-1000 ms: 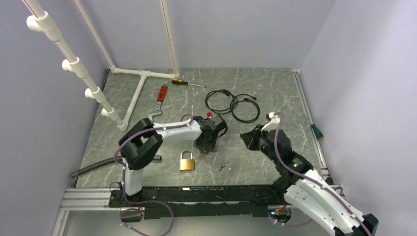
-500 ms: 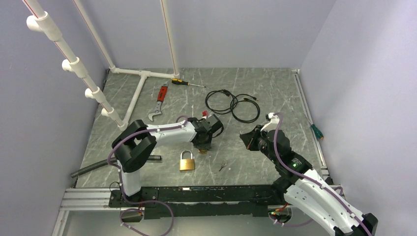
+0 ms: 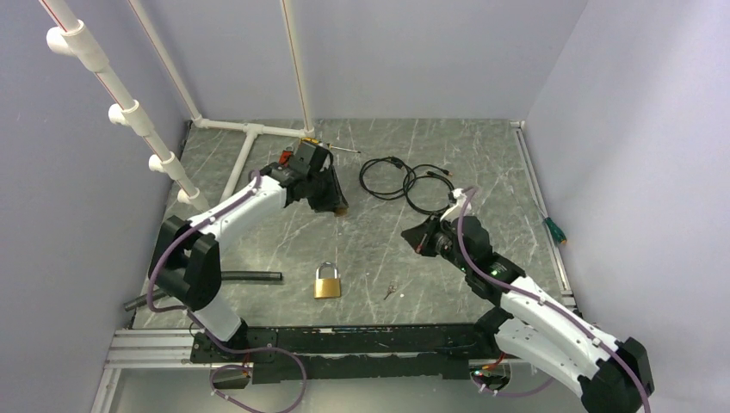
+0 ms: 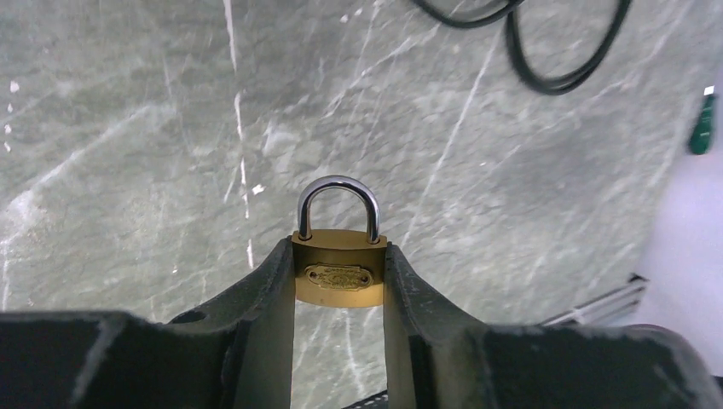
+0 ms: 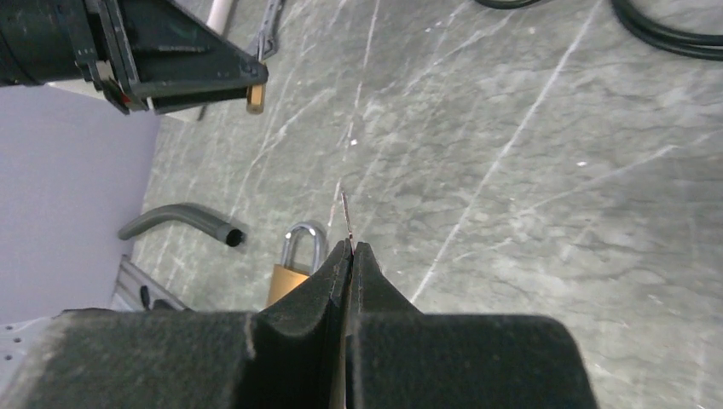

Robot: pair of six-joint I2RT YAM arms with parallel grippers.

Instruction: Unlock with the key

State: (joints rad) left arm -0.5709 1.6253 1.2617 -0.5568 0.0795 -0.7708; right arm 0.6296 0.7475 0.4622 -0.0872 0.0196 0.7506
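A brass padlock (image 4: 339, 273) with a steel shackle sits between the fingertips of my left gripper (image 4: 339, 250), which is shut on its body and held above the back left of the table (image 3: 338, 209). A second brass padlock (image 3: 326, 281) lies flat near the front edge, and the right wrist view shows it too (image 5: 294, 256). My right gripper (image 5: 351, 247) is shut on a thin key (image 5: 345, 213), seen edge-on and poking out past the tips. It hovers right of centre (image 3: 416, 234). Another small key (image 3: 390, 292) lies on the table.
Black cables (image 3: 409, 182) coil at the back centre. A red wrench (image 3: 280, 168) and a yellow-handled screwdriver (image 3: 327, 145) lie behind the left arm. A green screwdriver (image 3: 552, 230) is at the right edge, a black tube (image 3: 198, 286) at front left, and white pipes (image 3: 237, 168) on the left.
My left arm has swung from the table's centre up to the back left, carrying its padlock. My right gripper has shifted slightly left. The padlock and key on the table have not moved.
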